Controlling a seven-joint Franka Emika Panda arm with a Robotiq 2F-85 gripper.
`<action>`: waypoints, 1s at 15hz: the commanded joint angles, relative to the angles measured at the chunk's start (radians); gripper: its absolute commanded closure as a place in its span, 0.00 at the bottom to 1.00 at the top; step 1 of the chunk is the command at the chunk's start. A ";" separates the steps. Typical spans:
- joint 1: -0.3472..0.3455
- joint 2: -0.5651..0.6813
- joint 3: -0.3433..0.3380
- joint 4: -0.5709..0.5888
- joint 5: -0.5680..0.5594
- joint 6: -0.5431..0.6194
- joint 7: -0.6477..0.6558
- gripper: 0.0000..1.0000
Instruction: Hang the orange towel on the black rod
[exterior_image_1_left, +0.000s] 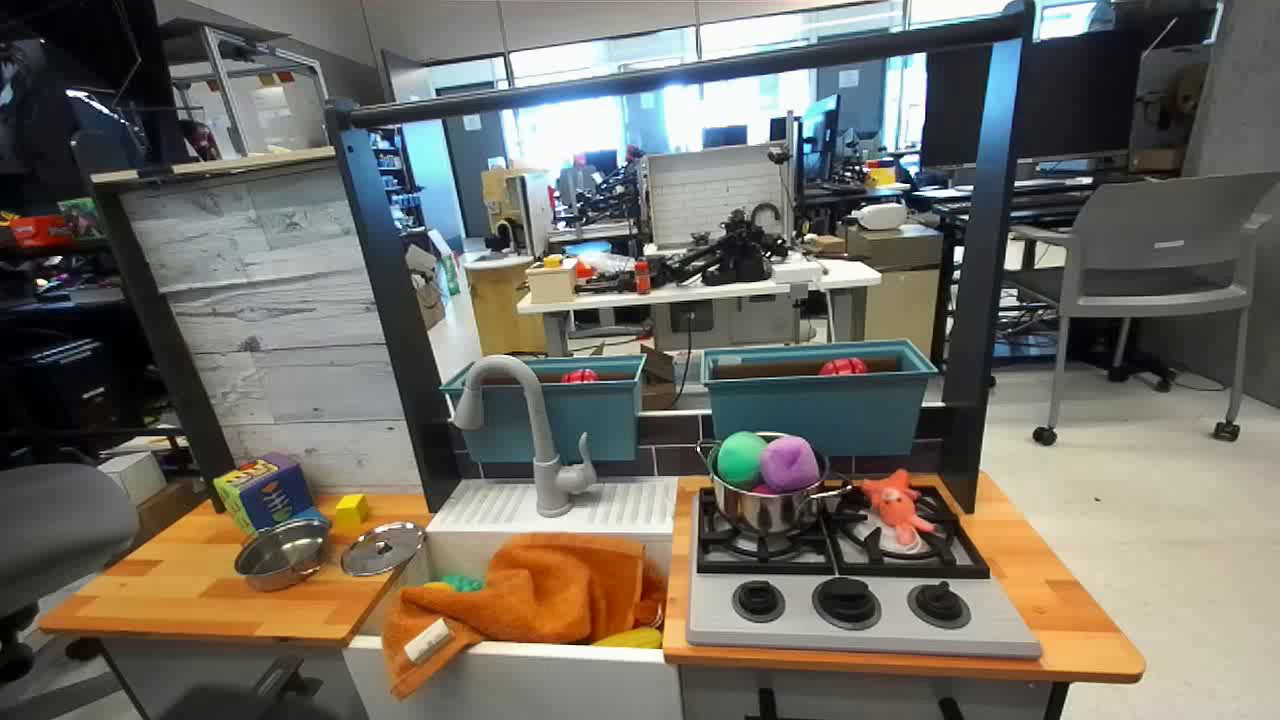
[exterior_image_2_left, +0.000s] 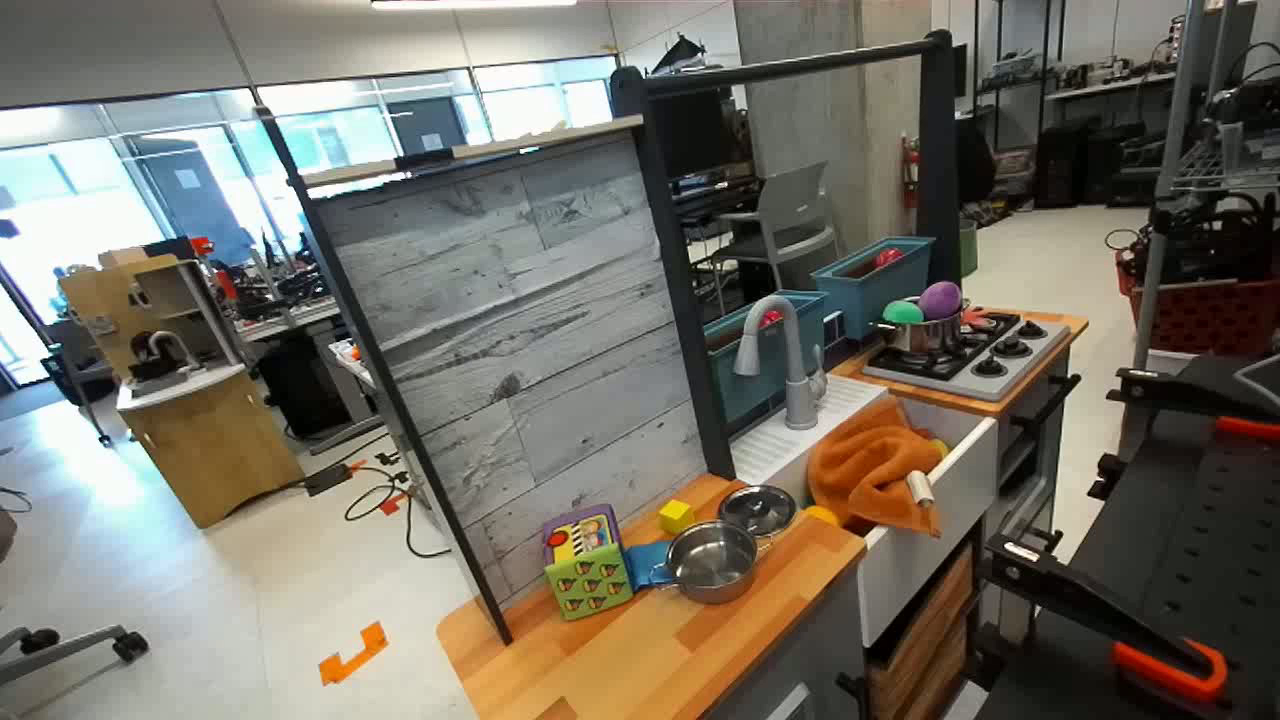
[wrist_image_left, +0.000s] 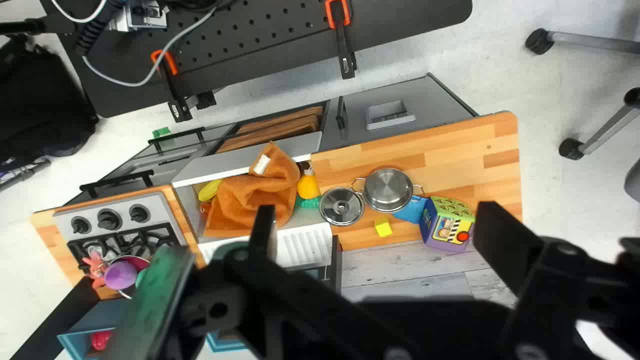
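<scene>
Wrist view: my gripper (wrist_image_left: 376, 215) is set well above the counter (wrist_image_left: 450, 150), its fingers (wrist_image_left: 500, 240) spread wide with nothing between them; it is released and carries no load, presumably so that the fingers can straddle a fold of cloth. Below, the orange towel (wrist_image_left: 240, 200) lies crumpled in the sink (exterior_image_1_left: 580, 680), heaped beside and apparently over a few toys (exterior_image_1_left: 632, 638), which may prop it into ridges; I judge such a ridge the best grasp point, and the grasp the step due next. One corner, bearing a white tag (exterior_image_1_left: 428, 641), drapes over the sink's front wall and offers a second option. Behind the sink stands the tap (exterior_image_1_left: 553, 485), probably on the path of the lift; raise the towel high past it, since a trailing edge could snag. Beside the sink, a pot (exterior_image_1_left: 750, 503) on the stove (exterior_image_1_left: 890, 635) contains loose balls (exterior_image_1_left: 740, 460), likely to keep them from rolling; avoid sweeping cloth across it. In both exterior views the black rod (exterior_image_1_left: 690, 72) spans two posts (exterior_image_1_left: 390, 300) above all of these, held high, it seems, so that a towel can fall on both sides; the orange towel is not on it yet.
</scene>
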 joint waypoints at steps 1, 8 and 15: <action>0.023 0.006 -0.018 0.002 -0.012 -0.002 0.011 0.00; 0.019 0.003 -0.013 0.001 -0.030 0.003 0.011 0.00; 0.037 0.011 -0.025 -0.001 -0.027 -0.004 -0.016 0.00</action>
